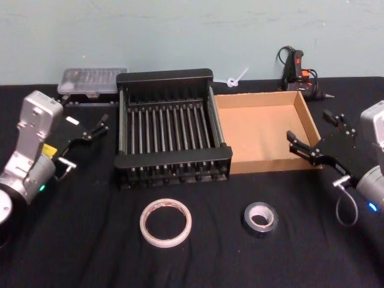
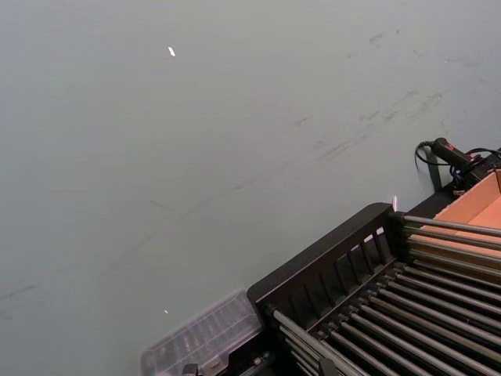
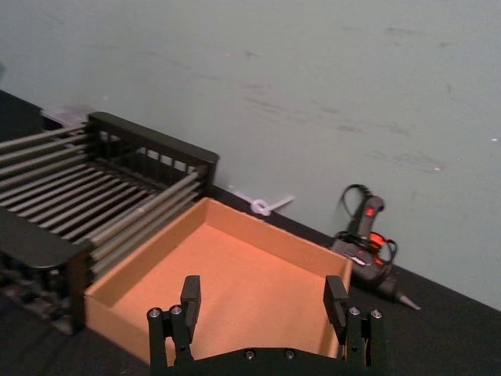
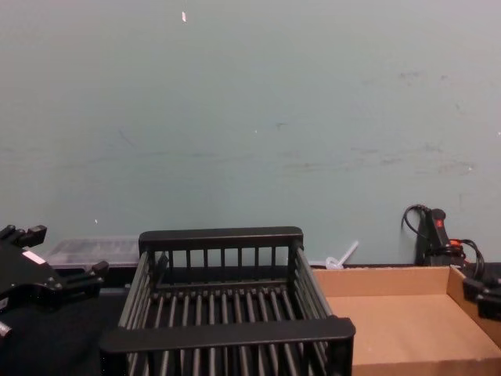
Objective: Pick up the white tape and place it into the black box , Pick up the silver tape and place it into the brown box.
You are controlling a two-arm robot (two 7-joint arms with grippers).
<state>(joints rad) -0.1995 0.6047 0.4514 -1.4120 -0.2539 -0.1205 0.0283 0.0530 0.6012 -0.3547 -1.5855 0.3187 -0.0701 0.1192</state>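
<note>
No pick has begun: the white tape [image 1: 165, 222] and silver tape [image 1: 260, 218] lie on the bench at 6 o'clock of the black box [image 1: 170, 134] and brown box [image 1: 264, 136], both empty; the right gripper [image 1: 314, 133] hovers with jaws wide at 3 o'clock of the brown box, the left gripper [image 1: 93, 126], also spread, at 9 o'clock of the black box, and the next move likely calls for a descent onto a tape.

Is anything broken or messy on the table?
Nothing stands out. The white tape and silver tape lie flat on the cloth, and the black box and brown box sit side by side, both empty.
</note>
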